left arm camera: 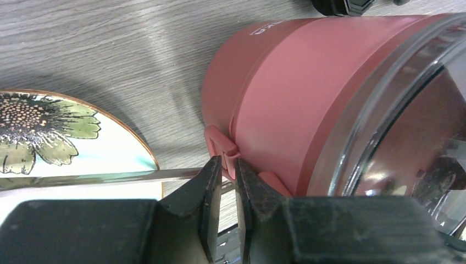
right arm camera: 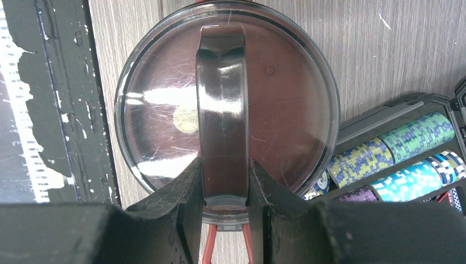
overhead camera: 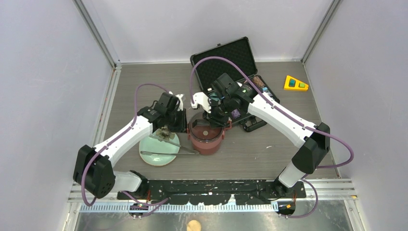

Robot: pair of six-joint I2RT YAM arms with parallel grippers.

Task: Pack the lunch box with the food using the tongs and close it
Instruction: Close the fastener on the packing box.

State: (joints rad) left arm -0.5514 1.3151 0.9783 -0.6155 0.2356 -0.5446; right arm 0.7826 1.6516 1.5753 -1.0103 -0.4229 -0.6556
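Lunch box (overhead camera: 206, 139) stood upright, its lid handle (right arm camera: 221, 110) running lengthwise into the right gripper (right arm camera: 224, 168), clamped on it from above; left gripper (left arm camera: 228, 165), reaching in low, pinched the side clip (left arm camera: 222, 149).

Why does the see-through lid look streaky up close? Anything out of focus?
Right wrist view: white glare patches and fine scratches on the dark translucent round lid. Left wrist view: the maroon-red round lunch box is sharp, its lid rim blurred. Top view: even light.

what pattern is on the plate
A dark flower with green leaves on the pale plate; clearest in left wrist view.
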